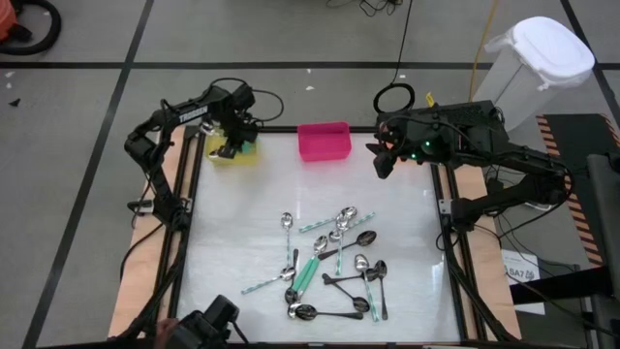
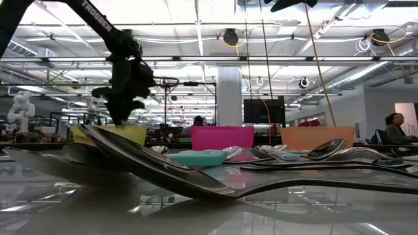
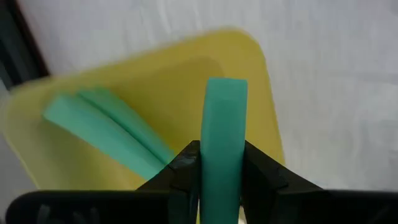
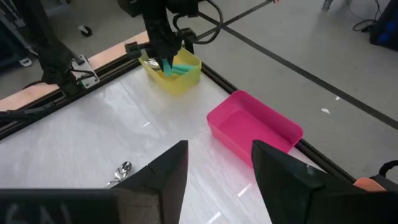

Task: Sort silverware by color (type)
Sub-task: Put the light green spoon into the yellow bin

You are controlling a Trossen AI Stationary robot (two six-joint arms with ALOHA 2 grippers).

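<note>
My left gripper [image 1: 232,145] hangs over the yellow bin [image 1: 232,152] at the table's far left corner, shut on a teal-handled spoon [image 3: 224,112]. Other teal handles [image 3: 106,127] lie inside that bin [image 3: 155,81]. Several spoons [image 1: 334,262], teal-handled, silver and dark, lie scattered on the middle and near part of the table. My right gripper [image 1: 381,160] is raised over the far right of the table, open [image 4: 219,162], with nothing between its fingers. My left gripper pinches the spoon's teal handle [image 3: 222,146] between its two fingers, which point down from above. The handle runs on below the fingers, upright, and its free end [image 3: 225,87] hangs over the inside of the yellow bin, clear of the table.
A pink bin [image 1: 325,141] stands at the far edge's middle, and an orange bin [image 2: 317,137] to its right shows in the low view. A black frame rims the table. A person [image 2: 395,127] sits in the room behind.
</note>
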